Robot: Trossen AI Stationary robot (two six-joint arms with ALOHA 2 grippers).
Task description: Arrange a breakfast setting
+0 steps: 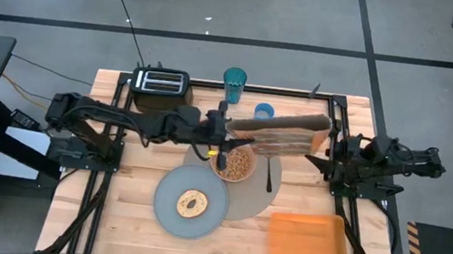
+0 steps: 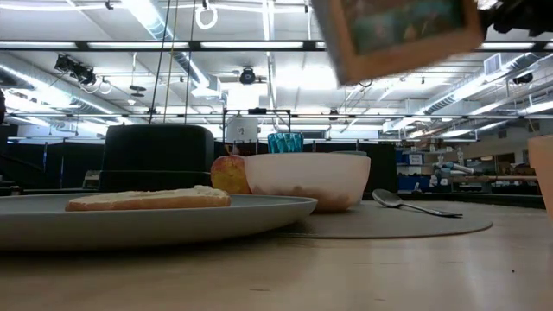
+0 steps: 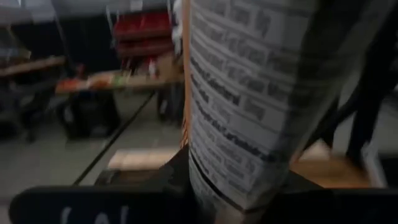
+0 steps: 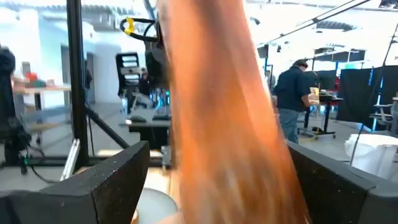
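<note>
Only low view shows apple (image 2: 228, 173) behind bowl (image 2: 307, 180).

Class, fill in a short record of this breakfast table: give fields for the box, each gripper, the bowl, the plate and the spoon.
box: cereal box lying sideways in the air above the bowl
left gripper: jaws shut on the box's end
right gripper: jaws open at the box's other end
bowl: pink bowl on the mat, cereal inside
plate: grey-blue plate carrying the toast ring
spoon: spoon on the mat beside the bowl
</note>
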